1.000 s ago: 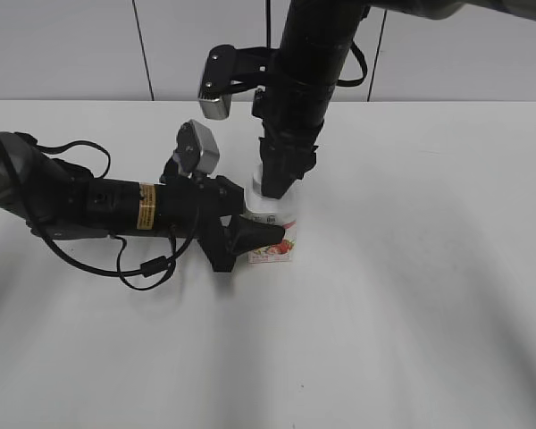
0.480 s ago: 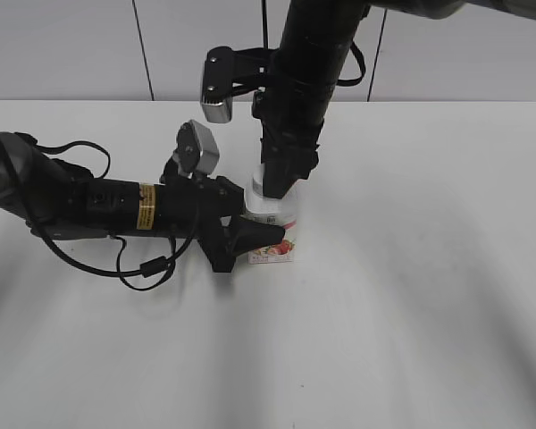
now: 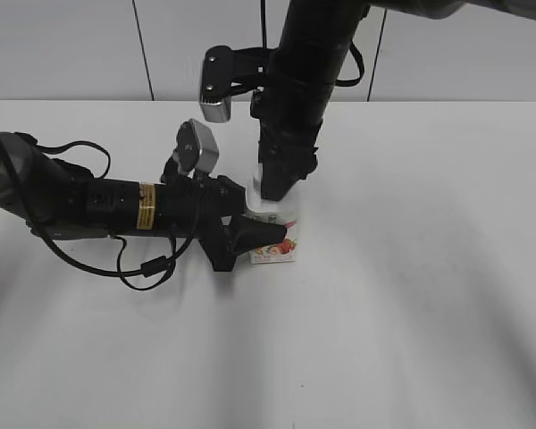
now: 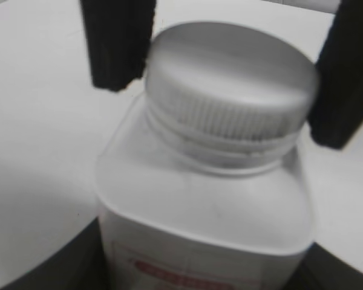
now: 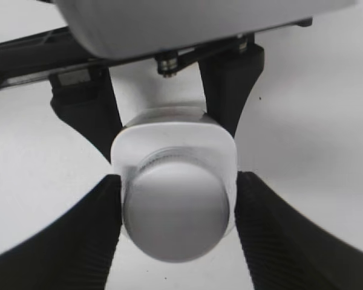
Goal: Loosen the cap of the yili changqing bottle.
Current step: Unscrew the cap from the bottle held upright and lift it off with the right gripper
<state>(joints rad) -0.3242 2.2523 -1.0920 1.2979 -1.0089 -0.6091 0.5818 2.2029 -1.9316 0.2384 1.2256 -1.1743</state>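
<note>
Both grippers meet at one small bottle on the white table [image 3: 411, 304]. Seen from outside, the left gripper [image 3: 266, 234] reaches in low from the left and clamps the yili changqing bottle [image 3: 277, 250] around its body, while the right gripper [image 3: 275, 186] hangs straight down over the neck.

From the left wrist, the cap [image 4: 230, 78] sits screwed on, with the right arm's dark fingers [image 4: 118, 42] flanking it; the far one touches the rim, the near one shows a sliver of gap.

From the right wrist, the ribbed fingers [image 5: 66, 235] stand on either side of the cap [image 5: 175, 211], spread just clear of it and not pinching.

To turn it well, the fingers should close squarely on the knurled rim, level with it, while the left grip holds the body from spinning.
</note>
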